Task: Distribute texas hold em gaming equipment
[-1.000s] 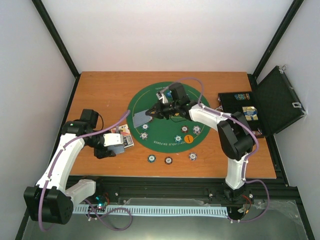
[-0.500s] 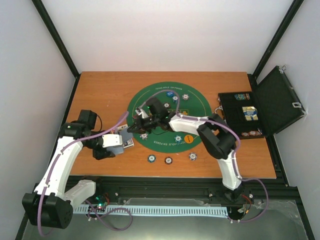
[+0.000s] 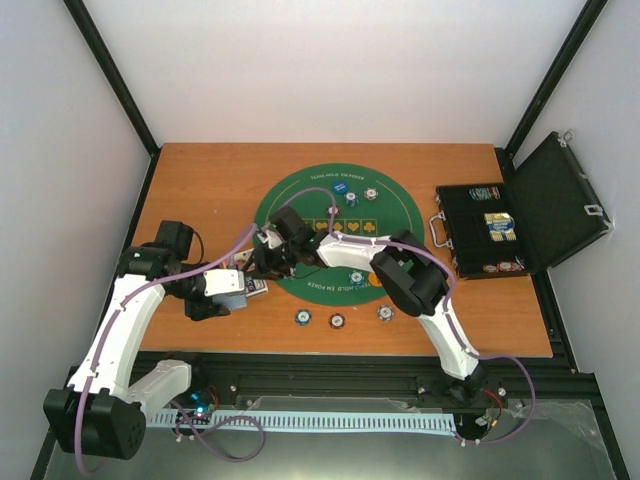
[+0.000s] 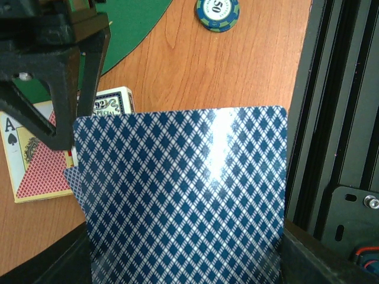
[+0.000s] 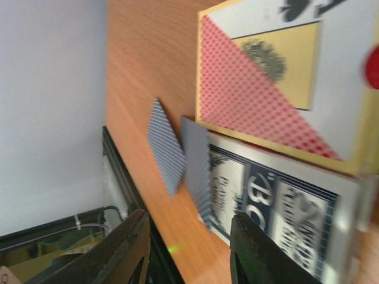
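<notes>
My left gripper has a grip on blue diamond-backed playing cards, held fanned over the wood left of the green mat; the cards hide its jaws. My right gripper is open and empty, right beside those cards. In the right wrist view loose cards lie on the table by the boxes. Its black fingers show in the left wrist view. Striped poker chips lie on the mat and on the wood. A blue disc lies at the mat's far side. No triangular marker shows.
Two card boxes lie under the grippers: a red-and-gold ace box and a blue-print one. The open black case with chips stands at the right. The black frame rail runs along the table's near edge.
My right gripper has swung left from the mat's middle to my left gripper. The grey-backed card it carried no longer shows between its fingers. The left gripper has barely moved.
</notes>
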Robot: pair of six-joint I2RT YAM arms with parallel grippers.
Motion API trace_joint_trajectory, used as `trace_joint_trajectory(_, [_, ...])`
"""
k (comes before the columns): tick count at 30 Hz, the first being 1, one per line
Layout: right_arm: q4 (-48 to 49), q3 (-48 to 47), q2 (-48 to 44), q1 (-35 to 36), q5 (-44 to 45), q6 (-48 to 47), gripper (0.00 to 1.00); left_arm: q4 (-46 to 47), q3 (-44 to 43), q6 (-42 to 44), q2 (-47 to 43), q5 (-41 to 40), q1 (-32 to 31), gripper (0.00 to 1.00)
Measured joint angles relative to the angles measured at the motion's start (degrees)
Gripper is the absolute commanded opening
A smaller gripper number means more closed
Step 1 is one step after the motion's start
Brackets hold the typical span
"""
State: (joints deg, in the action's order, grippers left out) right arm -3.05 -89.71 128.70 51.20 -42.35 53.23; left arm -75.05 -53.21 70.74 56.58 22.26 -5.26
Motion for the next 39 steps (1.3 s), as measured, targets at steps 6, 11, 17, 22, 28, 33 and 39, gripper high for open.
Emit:
trace_joint_trajectory(6, [-2.4,8.7,-8.7,-1.3,3.4,-2.5,0.53,0.0,0.0,0.0,0.0,-0.1,0.0,0.01])
trace_joint_trajectory(11, [2.4,21.0,-22.1,-1.4,4.0,-0.9,0.69,0.0,0.0,-0.1,0.0,0.0,0.0,0.01])
trace_joint_trajectory(17, [14.4,31.8,-30.7,0.1,2.9,4.9,0.78,0.1,0.0,-0.5,0.3,0.0,0.0,0.01])
trace_joint_trajectory(22, [17.3,31.2,-30.1,3.4,2.7,6.7,0.78,0.1,0.0,-0.5,0.3,0.0,0.0,0.01])
trace_joint_trajectory(28, [19.3,26.7,-26.7,5.8,2.1,7.8,0.78,0.1,0.0,-0.5,0.3,0.0,0.0,0.01])
trace_joint_trajectory(33, [20.3,24.3,-23.4,7.1,1.4,8.6,0.77,0.1,0.0,-0.5,0.3,0.1,0.0,0.01])
trace_joint_trajectory(39, [20.7,21.4,-19.0,8.3,0.6,9.6,0.74,0.1,0.0,-0.5,0.3,0.1,0.0,0.01])
